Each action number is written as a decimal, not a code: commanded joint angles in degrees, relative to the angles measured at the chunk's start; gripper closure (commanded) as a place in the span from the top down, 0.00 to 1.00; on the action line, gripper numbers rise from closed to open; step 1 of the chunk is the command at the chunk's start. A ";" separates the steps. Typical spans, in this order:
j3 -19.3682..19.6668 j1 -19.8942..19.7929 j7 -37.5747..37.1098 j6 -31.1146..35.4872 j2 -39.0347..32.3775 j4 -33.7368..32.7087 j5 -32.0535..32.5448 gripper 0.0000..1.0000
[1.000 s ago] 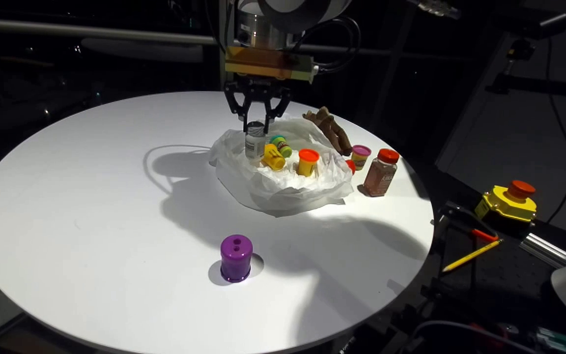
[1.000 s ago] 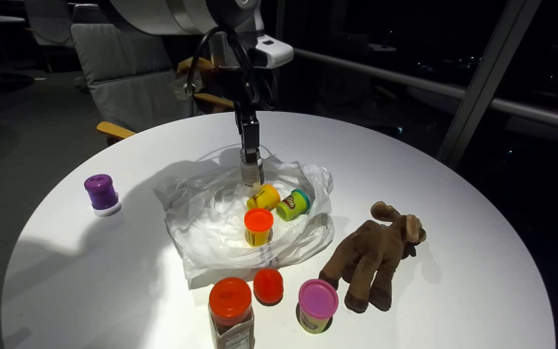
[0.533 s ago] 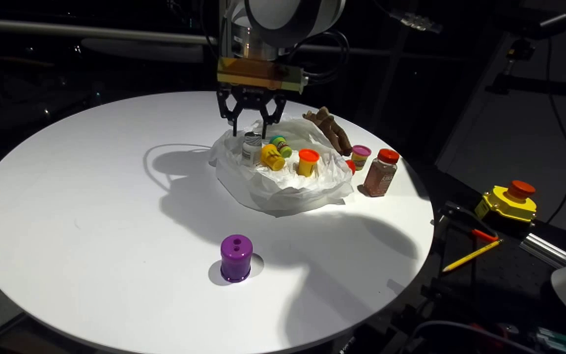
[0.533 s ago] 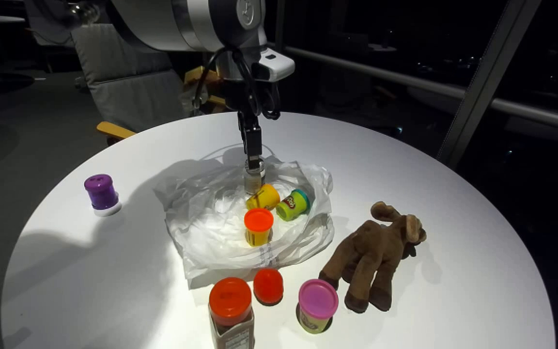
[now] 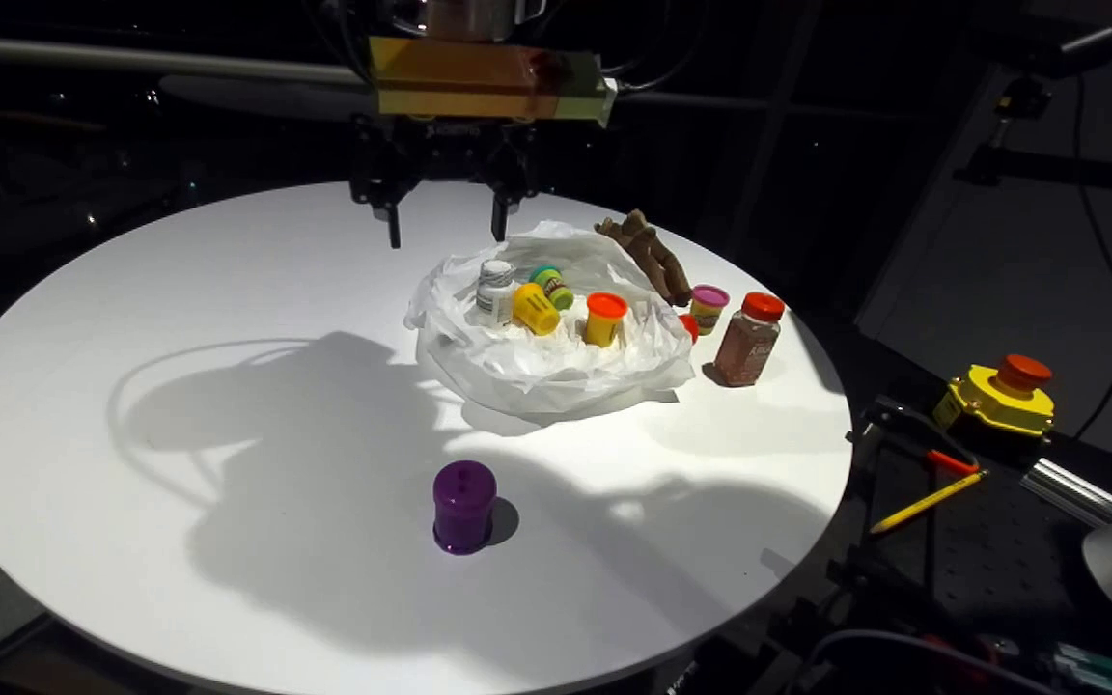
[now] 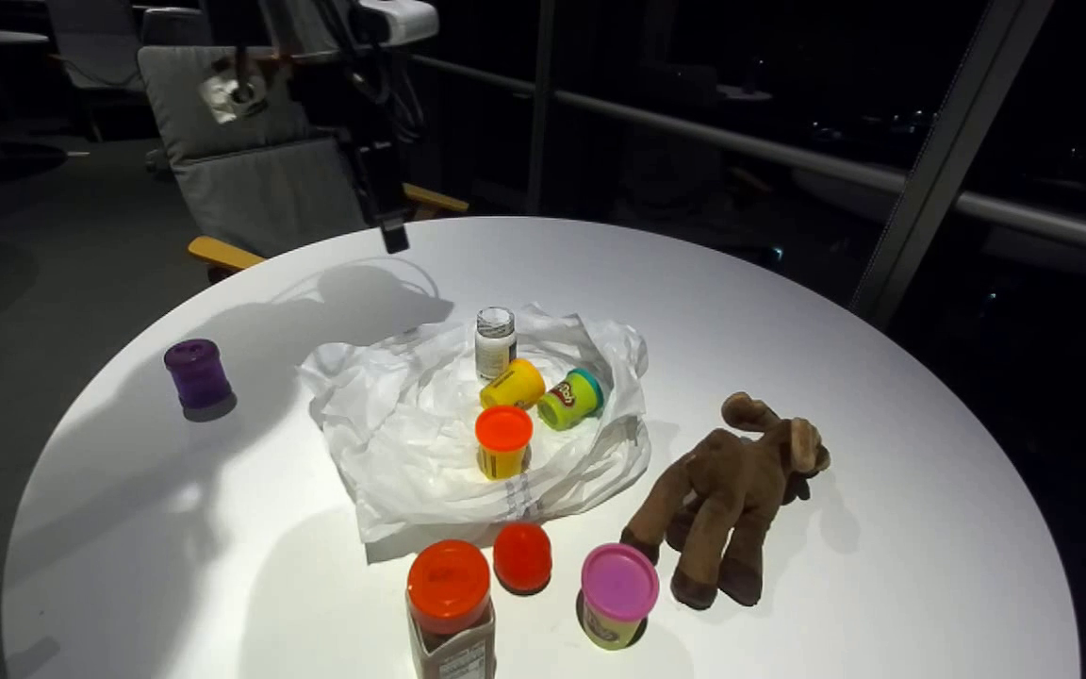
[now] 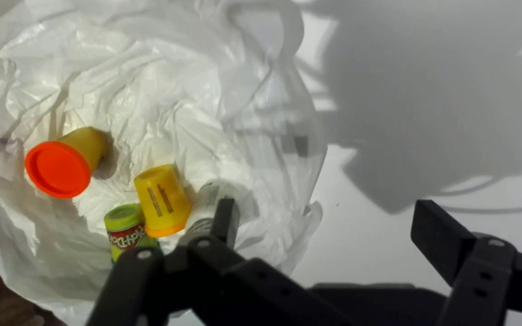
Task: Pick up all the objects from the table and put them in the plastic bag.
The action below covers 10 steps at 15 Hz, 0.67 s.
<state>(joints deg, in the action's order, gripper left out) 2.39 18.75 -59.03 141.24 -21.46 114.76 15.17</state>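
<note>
My gripper (image 5: pixel 447 238) hangs in the air beside the plastic bag (image 6: pixel 392 453), jaws wide apart and nothing between them. Inside the bag, the white-capped bottle (image 6: pixel 495 347) stands upright near a tipped yellow piece (image 6: pixel 513 385), a teal-lidded cup (image 6: pixel 569 400) on its side and an upright orange-lidded cup (image 6: pixel 502 443). In the wrist view a finger (image 7: pixel 227 222) partly covers the bottle. Outside it, on the white table (image 5: pixel 131 405), are a purple container (image 5: pixel 464 512), the red-capped brown bottle (image 5: pixel 749 343), a red piece (image 6: pixel 522 558), a purple-lidded cup (image 6: pixel 618 594) and the brown furry toy (image 6: pixel 732 490).
Off the table's edge, a yellow-and-red device (image 5: pixel 1000 396) and a pencil (image 5: pixel 928 502) lie on a dark surface. A grey chair (image 6: pixel 251 160) stands behind the table. The arm's shadow falls across the tabletop and the purple container.
The gripper has opened and let go of the white-capped bottle, which now stands in the bag. It has risen and moved sideways, away from the bag and towards the chair.
</note>
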 commanded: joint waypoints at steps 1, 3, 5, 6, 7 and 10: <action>-3.56 3.80 -1.42 -0.97 3.06 5.36 3.35 0.99; -5.82 5.25 -1.69 -0.47 2.70 7.39 3.49 1.00; -7.36 6.29 -1.89 1.00 2.10 9.22 3.36 1.00; -7.92 6.71 -1.73 1.29 2.11 9.98 3.22 1.00; -8.21 7.12 -1.86 1.56 2.21 10.83 3.43 1.00; -8.86 7.09 -1.11 2.70 2.13 12.61 2.98 1.00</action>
<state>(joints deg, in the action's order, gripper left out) -6.01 26.11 -60.06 141.52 -20.37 125.14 17.30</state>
